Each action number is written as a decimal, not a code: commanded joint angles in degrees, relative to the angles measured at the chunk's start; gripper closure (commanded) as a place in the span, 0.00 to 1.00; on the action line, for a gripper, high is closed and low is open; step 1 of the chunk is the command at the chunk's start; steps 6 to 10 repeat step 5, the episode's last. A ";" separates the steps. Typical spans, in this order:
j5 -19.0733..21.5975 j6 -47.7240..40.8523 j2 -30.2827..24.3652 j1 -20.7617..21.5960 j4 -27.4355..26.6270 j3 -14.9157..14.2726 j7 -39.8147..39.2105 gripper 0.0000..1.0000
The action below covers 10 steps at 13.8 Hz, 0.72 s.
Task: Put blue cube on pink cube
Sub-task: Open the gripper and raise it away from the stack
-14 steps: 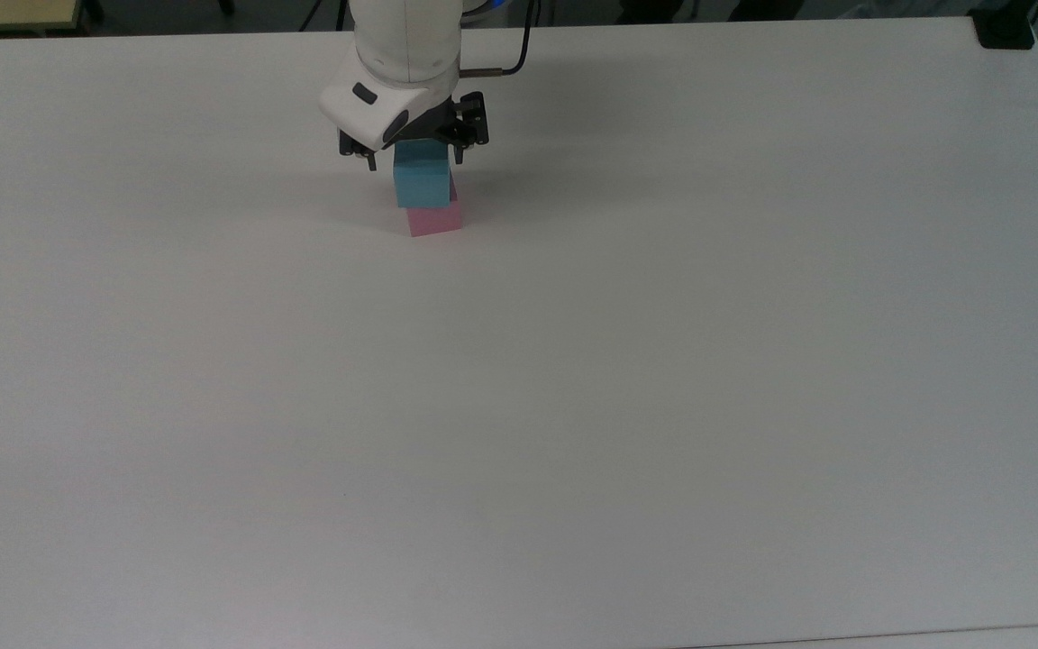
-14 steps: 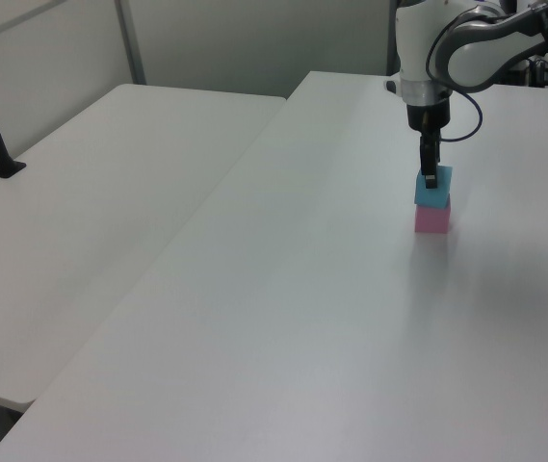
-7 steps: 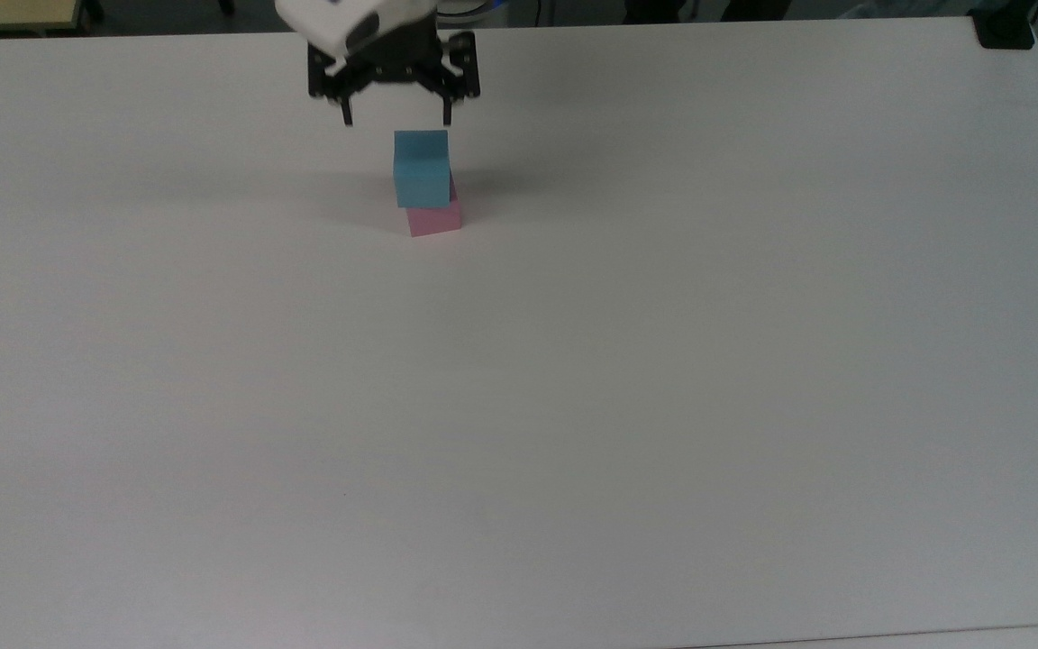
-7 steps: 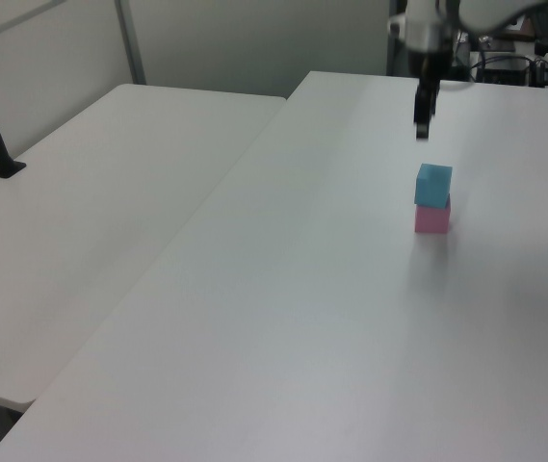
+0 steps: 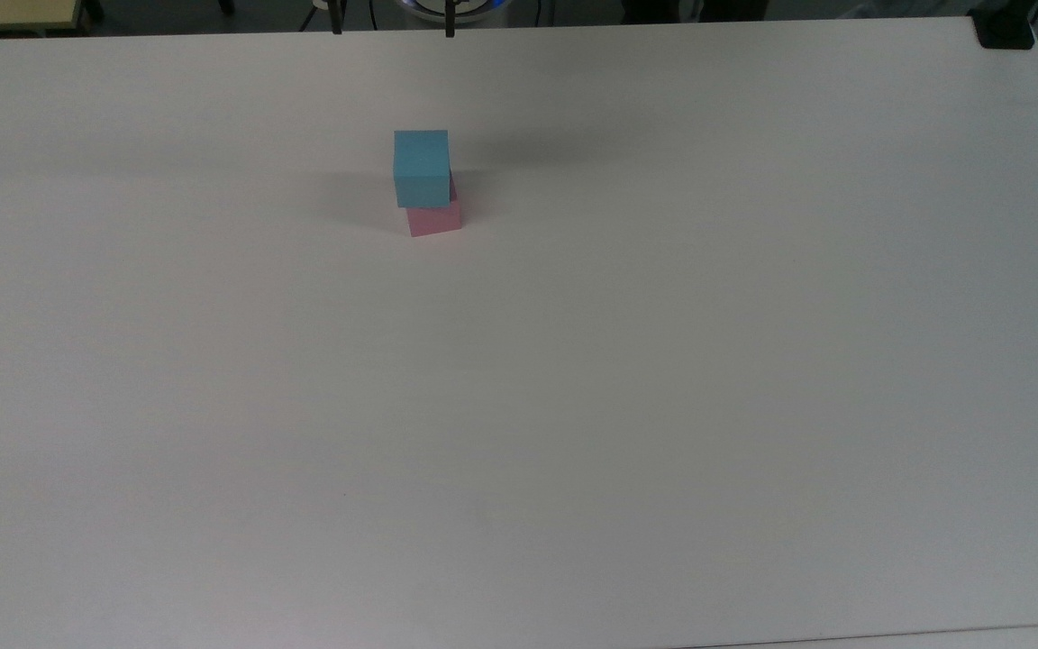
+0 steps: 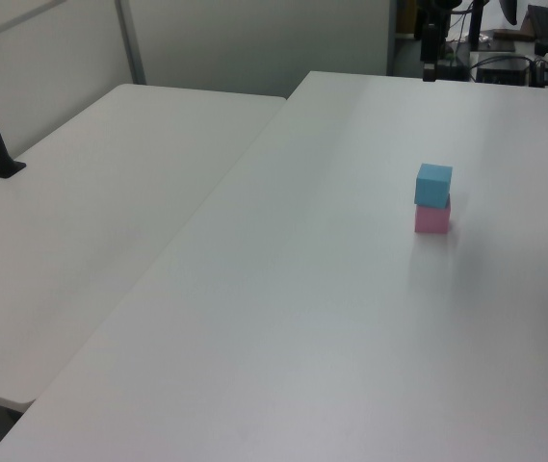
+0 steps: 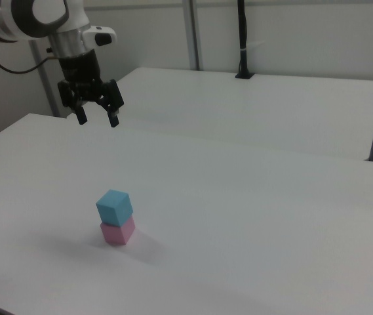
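The small light blue matte foam-like cube [image 5: 421, 167] sits on top of the small pale pink matte foam-like cube [image 5: 435, 219], the two touching. The blue one is turned slightly and offset, so that a strip of pink shows past its edge in the top view. The stack stands on the plain white bench [image 5: 573, 379].

The black two-finger end effector [image 7: 97, 119] hangs high above the bench on the white arm [image 7: 39, 16]. Its fingers [image 7: 115, 119] are spread wide apart with nothing between them. In the right view the stack lies well below the end effector and a little toward the right view's right, clearly apart from it. In the top view the two fingertips [image 5: 450, 27] show at the upper edge, with the cubes below them in the frame.

Beyond the end effector, a second white bench [image 7: 265, 105] stands alongside, with a black post [image 7: 242, 39] rising from its far side.
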 commanded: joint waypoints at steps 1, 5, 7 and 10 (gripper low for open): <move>0.75 -1.37 0.84 -0.85 1.19 0.93 3.55 0.00; 0.92 -1.37 0.76 -0.68 1.10 0.93 7.79 0.00; 0.92 -1.37 0.76 -0.68 1.10 0.93 7.79 0.00; 0.92 -1.37 0.76 -0.68 1.10 0.93 7.79 0.00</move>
